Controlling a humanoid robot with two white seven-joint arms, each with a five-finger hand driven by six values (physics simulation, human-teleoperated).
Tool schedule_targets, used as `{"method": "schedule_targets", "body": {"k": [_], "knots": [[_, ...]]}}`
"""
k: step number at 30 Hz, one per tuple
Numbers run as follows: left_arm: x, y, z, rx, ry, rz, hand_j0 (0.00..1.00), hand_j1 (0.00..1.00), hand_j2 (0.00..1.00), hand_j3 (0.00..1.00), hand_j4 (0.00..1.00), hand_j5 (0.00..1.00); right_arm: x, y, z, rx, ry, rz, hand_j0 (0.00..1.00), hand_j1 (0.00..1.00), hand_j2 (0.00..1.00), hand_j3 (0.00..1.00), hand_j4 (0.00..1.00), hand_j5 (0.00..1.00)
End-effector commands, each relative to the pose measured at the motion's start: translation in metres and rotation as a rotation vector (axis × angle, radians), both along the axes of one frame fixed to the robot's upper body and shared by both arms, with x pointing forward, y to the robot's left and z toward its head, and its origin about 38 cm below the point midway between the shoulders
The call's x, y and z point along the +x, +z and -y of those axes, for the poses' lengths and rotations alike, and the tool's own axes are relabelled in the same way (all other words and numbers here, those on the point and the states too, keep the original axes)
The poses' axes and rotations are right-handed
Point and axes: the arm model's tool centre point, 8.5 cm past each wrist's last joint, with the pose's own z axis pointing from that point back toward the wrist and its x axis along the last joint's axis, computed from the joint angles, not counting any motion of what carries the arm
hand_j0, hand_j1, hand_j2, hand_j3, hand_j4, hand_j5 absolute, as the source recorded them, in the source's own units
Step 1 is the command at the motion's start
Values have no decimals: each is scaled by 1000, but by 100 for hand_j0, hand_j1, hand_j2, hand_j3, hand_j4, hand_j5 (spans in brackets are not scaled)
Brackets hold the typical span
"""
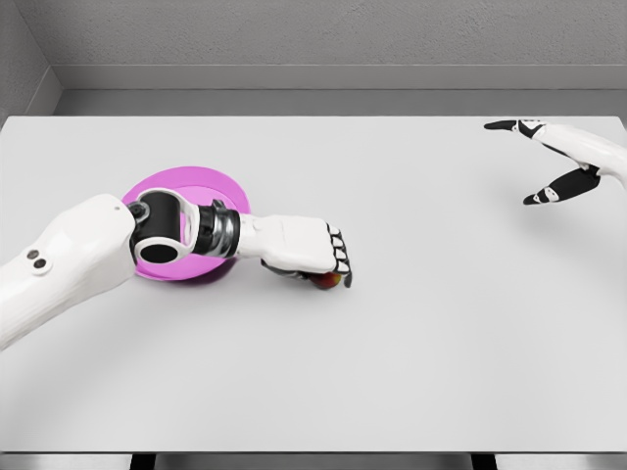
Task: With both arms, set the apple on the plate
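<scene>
- The white table (pixel 411 372) fills most of the view, its near edge running along the bottom.
- The left arm (pixel 69 259) comes in from the lower left and reaches rightward across the table, its forearm passing over the pink plate (pixel 211 186).
- The left hand (pixel 304 250) lies palm-down just right of the plate, knuckles up, with its fingers (pixel 340 257) curled downward at the right end.
- The apple (pixel 328 281) sits under that hand, at its near right corner; only a small red and orange sliver peeks out below the fingertips.
- The fingers are clenched around the apple, covering most of it. Whether the fruit is lifted or resting on the table I cannot tell.
- The apple is off the plate, just beside its right rim, on the near side.
- The plate lies left of centre, a round magenta dish partly hidden by the wrist and elbow joint.
- The right hand (pixel 549 162) hangs over the far right of the table, well apart from the apple, its arm entering from the right edge.
- Its 2 visible dark-tipped fingers are spread wide and released, holding nothing.
</scene>
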Motion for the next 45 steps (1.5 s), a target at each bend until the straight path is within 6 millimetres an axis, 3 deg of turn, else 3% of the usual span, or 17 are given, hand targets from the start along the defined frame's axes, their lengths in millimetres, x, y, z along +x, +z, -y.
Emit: {"method": "schedule_targets", "body": {"k": [1, 12, 14, 17, 21, 22, 26, 30, 32, 34, 41, 43, 45], "knots": [[0, 0, 0, 3, 0, -2, 62, 62, 62, 62, 62, 62, 0, 1, 1, 8, -3, 0, 100, 100, 100, 100, 100, 100], [2, 5, -3, 3, 3, 5, 52, 52, 52, 52, 52, 52, 0, 1, 1, 8, -4, 1, 100, 100, 100, 100, 100, 100], [7, 14, -9, -5, 14, 21, 51, 51, 51, 51, 51, 51, 0, 1, 1, 8, -4, 1, 100, 100, 100, 100, 100, 100], [20, 37, -39, -46, 82, 4, 48, 48, 48, 48, 48, 48, 0, 1, 1, 8, -4, 1, 100, 100, 100, 100, 100, 100], [42, 91, -135, -121, 299, 41, 48, 48, 48, 48, 48, 48, 0, 1, 1, 8, -4, 1, 100, 100, 100, 100, 100, 100], [42, 96, -156, -115, 341, 46, 48, 48, 48, 48, 48, 48, 0, 0, 1, 8, -4, -1, 100, 100, 100, 100, 100, 100], [40, 102, -195, -73, 416, 60, 49, 49, 49, 49, 49, 49, 0, 0, 1, 8, -6, -2, 100, 100, 100, 100, 100, 100], [39, 95, -195, -65, 415, 47, 59, 59, 59, 59, 59, 59, 0, 0, 1, 6, -6, -2, 100, 100, 100, 100, 100, 100], [39, 94, -193, -70, 413, 42, 83, 83, 83, 83, 83, 83, 0, 0, 1, 6, -5, -3, 100, 100, 100, 100, 100, 100], [38, 95, -194, -91, 417, 26, 100, 100, 100, 100, 100, 100, 0, 0, 1, 6, -5, -3, 100, 100, 100, 100, 100, 100], [38, 97, -195, -110, 424, 12, 100, 100, 100, 100, 100, 100, 0, 0, 1, 4, -5, -3, 100, 100, 100, 100, 100, 100], [44, 100, -210, -155, 480, -18, 100, 100, 100, 100, 100, 100, 0, 0, 1, 6, -4, -2, 100, 100, 100, 100, 100, 100], [56, 91, -239, -183, 589, -64, 100, 100, 100, 100, 100, 100, 0, 0, 1, 4, -5, -3, 100, 100, 100, 100, 100, 100]]}}
